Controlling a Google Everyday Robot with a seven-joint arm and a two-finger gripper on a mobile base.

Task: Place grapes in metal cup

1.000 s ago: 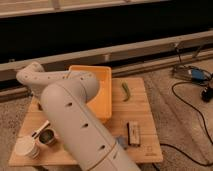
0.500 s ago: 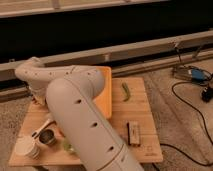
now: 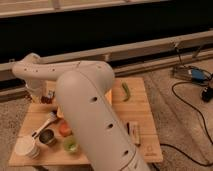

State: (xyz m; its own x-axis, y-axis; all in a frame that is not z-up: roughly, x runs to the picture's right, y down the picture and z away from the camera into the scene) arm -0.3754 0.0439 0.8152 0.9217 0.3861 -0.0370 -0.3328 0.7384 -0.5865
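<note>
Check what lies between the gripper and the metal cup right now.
In the camera view, a white spoon-like utensil lies slantwise between the gripper, raised above the far-left corner of the wooden table, and the metal cup.

Grapes (image 3: 46, 99): small dark reddish bunch at the far left edge of the table (image 3: 145, 115), right under the closed gripper (image 3: 43, 93); held or only touched, cannot tell. Metal cup (image 3: 47, 136): short, shiny, dark inside, upright near the front left corner, well apart from the grapes.
</note>
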